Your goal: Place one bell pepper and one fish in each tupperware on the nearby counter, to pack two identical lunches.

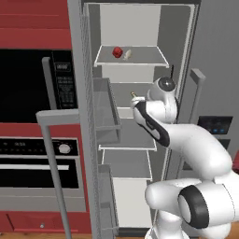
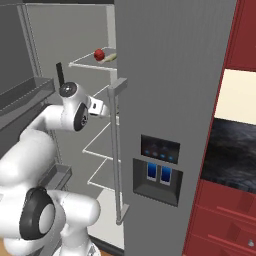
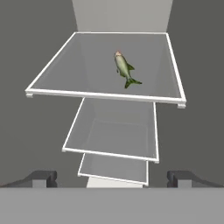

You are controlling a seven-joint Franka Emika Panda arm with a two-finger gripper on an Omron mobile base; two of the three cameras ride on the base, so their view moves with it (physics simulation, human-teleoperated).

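A red bell pepper [image 1: 117, 52] [image 2: 99, 54] sits on the upper shelf of the open fridge, with a pale fish [image 1: 127, 54] [image 2: 110, 57] right beside it. In the hand view a second fish [image 3: 124, 70] lies on a white-rimmed glass shelf [image 3: 105, 94], ahead of and above my gripper [image 3: 112, 178]. The gripper is open, its tips far apart with nothing between them. My hand [image 2: 98, 108] reaches into the fridge at middle-shelf height. A strip of the black marbled counter [image 2: 234, 155] shows at the far right. The tupperware is out of view.
The open fridge door with its bins [image 1: 105, 110] and long handle [image 1: 56, 154] stands to the arm's left. The shut right door with a dispenser [image 2: 157, 170] and handle [image 2: 116, 150] is close on the right. More shelves [image 3: 113, 140] lie below. A black oven [image 1: 28, 84] is at left.
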